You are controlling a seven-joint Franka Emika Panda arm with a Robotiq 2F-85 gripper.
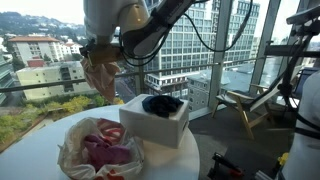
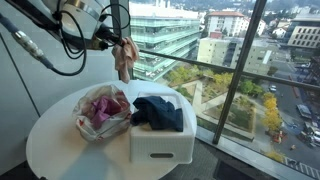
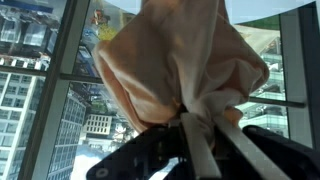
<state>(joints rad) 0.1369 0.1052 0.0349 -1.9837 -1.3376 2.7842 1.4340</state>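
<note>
we see the tool [image 2: 118, 42] pinched tight on a peach cloth [image 2: 124, 62], dangling over the tabletop's [image 2: 60, 150] window-side edge, near the bin [image 2: 160, 145].

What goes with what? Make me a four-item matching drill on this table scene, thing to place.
Things
1 peach cloth
2 dark blue garment
3 pink clothes
4 white bin

Places
a standing on the round table
b held up in the air by the fingers
c inside the clear bag
d lying on the white bin

Pairs: 1-b, 2-d, 3-c, 4-a
</note>
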